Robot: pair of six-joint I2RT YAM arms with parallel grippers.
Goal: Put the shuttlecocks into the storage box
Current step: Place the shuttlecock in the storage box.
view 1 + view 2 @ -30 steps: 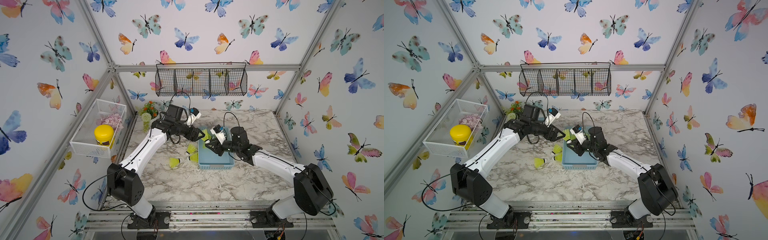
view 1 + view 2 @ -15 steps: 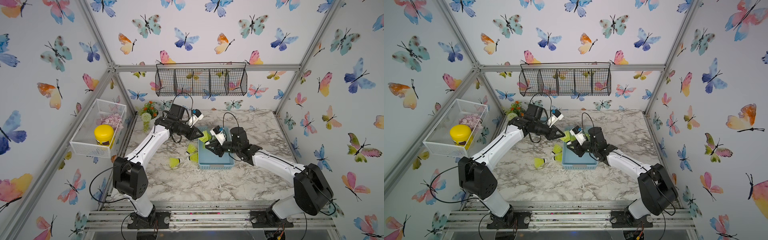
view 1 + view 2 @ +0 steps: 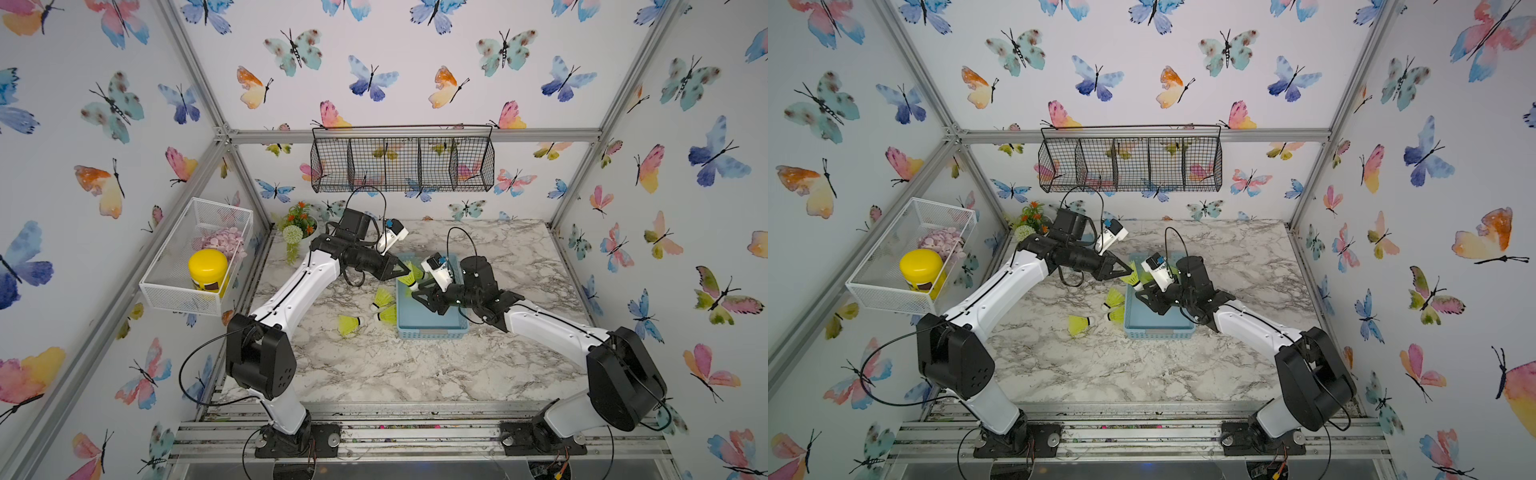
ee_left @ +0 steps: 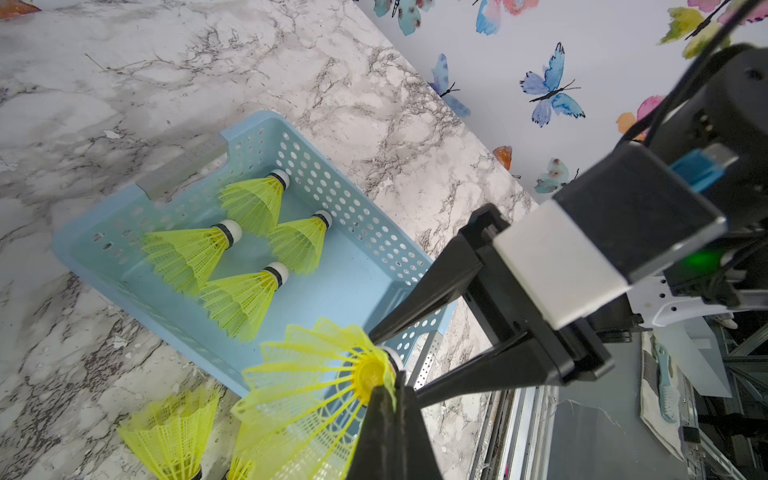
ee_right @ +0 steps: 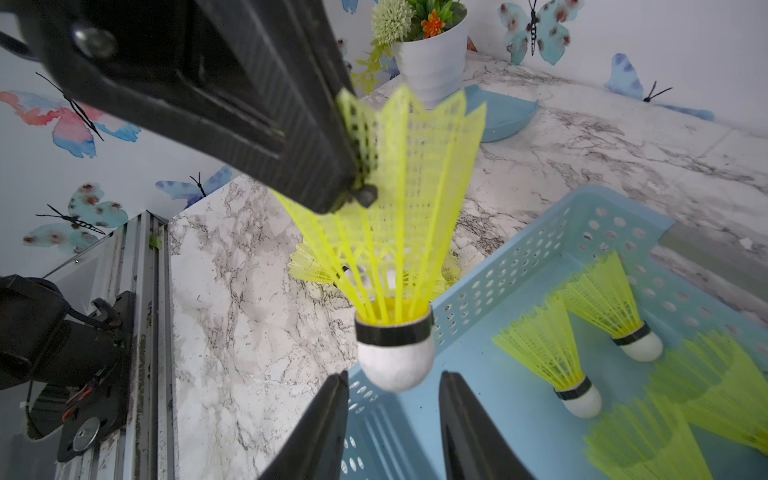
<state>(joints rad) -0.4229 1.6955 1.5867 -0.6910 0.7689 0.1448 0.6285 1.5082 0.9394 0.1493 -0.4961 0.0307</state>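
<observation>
My left gripper (image 4: 392,388) is shut on the skirt rim of a neon yellow shuttlecock (image 5: 399,232), holding it tip-down over the left edge of the light blue storage box (image 3: 432,332). My right gripper (image 5: 392,378) is open just under the white tip, its jaws on either side and not touching. In both top views the two grippers (image 3: 409,272) (image 3: 1140,295) meet at the box's far left corner. Several shuttlecocks (image 4: 241,299) lie inside the storage box (image 4: 353,208). Three more lie on the marble left of it (image 3: 349,324).
A white wire basket (image 3: 195,257) with a yellow jar hangs on the left wall. A black wire basket (image 3: 403,164) hangs on the back wall. A white flower pot (image 5: 432,62) and a small blue dish (image 5: 498,112) stand at the back of the table.
The left gripper has closed on the shuttlecock's skirt. The right gripper's jaws have parted from its tip. Both arms stay at the box's edge.
</observation>
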